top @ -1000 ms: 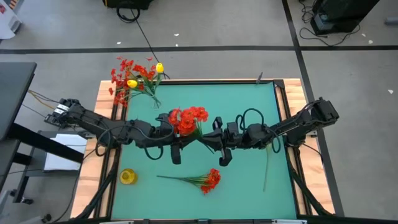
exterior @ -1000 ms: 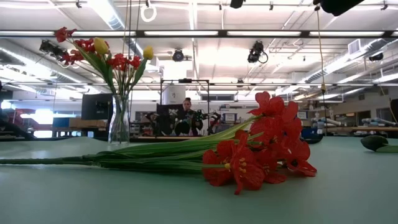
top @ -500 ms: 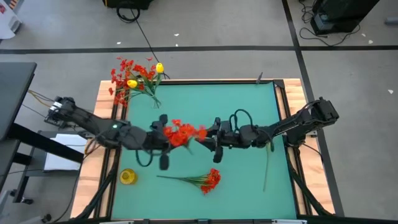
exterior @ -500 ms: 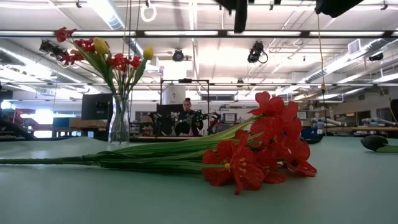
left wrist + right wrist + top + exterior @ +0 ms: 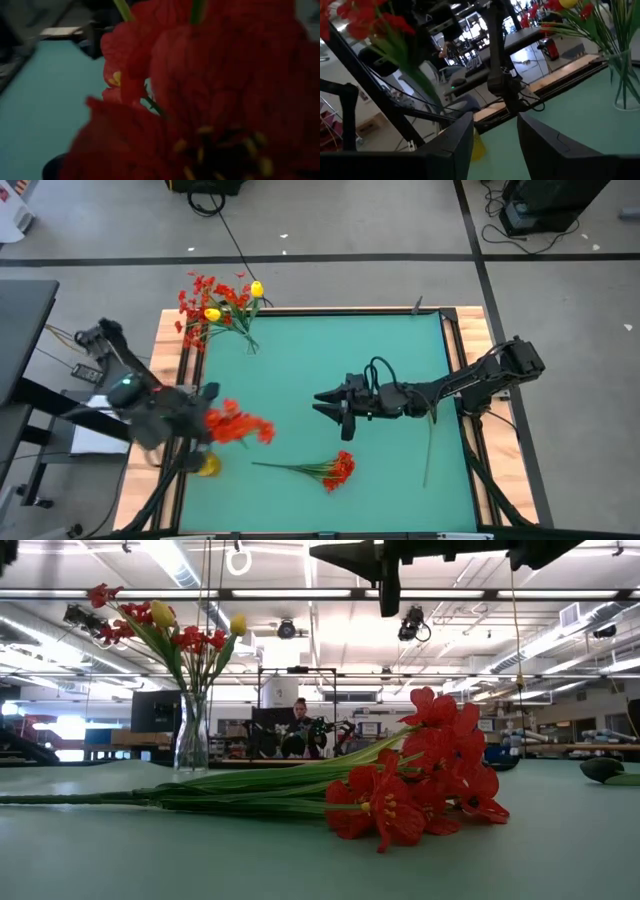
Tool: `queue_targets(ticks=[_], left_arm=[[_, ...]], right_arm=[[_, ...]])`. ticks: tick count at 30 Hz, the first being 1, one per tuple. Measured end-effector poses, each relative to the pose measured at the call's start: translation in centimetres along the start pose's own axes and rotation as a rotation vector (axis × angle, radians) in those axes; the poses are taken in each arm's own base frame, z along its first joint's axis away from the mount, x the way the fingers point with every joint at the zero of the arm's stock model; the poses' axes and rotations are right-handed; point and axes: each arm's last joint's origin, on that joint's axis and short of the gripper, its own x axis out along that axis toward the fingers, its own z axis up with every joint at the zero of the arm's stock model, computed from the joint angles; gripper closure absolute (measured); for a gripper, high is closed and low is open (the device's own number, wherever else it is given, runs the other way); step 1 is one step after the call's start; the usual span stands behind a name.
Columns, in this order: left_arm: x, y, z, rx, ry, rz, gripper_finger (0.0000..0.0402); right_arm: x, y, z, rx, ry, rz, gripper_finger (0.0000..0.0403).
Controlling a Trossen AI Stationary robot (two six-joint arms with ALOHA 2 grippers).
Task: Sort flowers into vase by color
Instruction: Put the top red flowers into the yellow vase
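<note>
My left gripper [image 5: 205, 420] hangs over the table's left edge, shut on a spray of red flowers [image 5: 238, 426] whose blossoms fill the left wrist view [image 5: 210, 100]. My right gripper [image 5: 322, 402] stands open above the middle of the green table, nothing between its fingers [image 5: 495, 145]. A glass vase [image 5: 192, 740] at the far left corner [image 5: 248, 342] holds red and yellow flowers. A second red spray [image 5: 335, 470] lies flat on the table near the front [image 5: 420, 785]. My left gripper holds the red spray just behind its blossoms [image 5: 220, 423]. The blossoms and blur hide the fingers, so the kind of hold does not show. The spray is lifted clear of the table, its blossoms pointing toward the table's right.
A small yellow object [image 5: 205, 464] stands at the table's left edge, just below the carried spray. A thin green stem [image 5: 430, 445] lies on the right side of the table. Wooden rails [image 5: 165, 380] border the green surface.
My right gripper has opened and let go of the red spray, staying over the table's middle. My left gripper has swung with the spray from the middle toward the table's left edge and a little nearer; the spray stays clear of the table.
</note>
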Motion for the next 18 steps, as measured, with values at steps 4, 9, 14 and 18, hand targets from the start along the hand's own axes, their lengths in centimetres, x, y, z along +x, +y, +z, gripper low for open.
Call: queue_targets(ticks=[4,9,14,18], left_arm=[[-2.7,-0.6,-0.8,0.041,0.010,-0.125,0.0393],[-5.2,-0.1,-2.3,0.062,0.081,-0.210,0.0393],[-6.8,0.4,-3.1,0.082,0.104,-0.276,0.0393],[-7.8,0.5,-3.7,0.098,0.126,-0.337,0.0393]], right_arm=[[0.0,-0.2,-0.3,0.046,0.024,-0.020,0.0243],[0.0,-0.4,-0.6,0.096,0.054,-0.042,0.0243],[-0.1,-0.4,-0.8,0.142,0.053,-0.072,0.0243],[-0.2,-0.3,-1.0,0.165,0.048,-0.100,0.0243]])
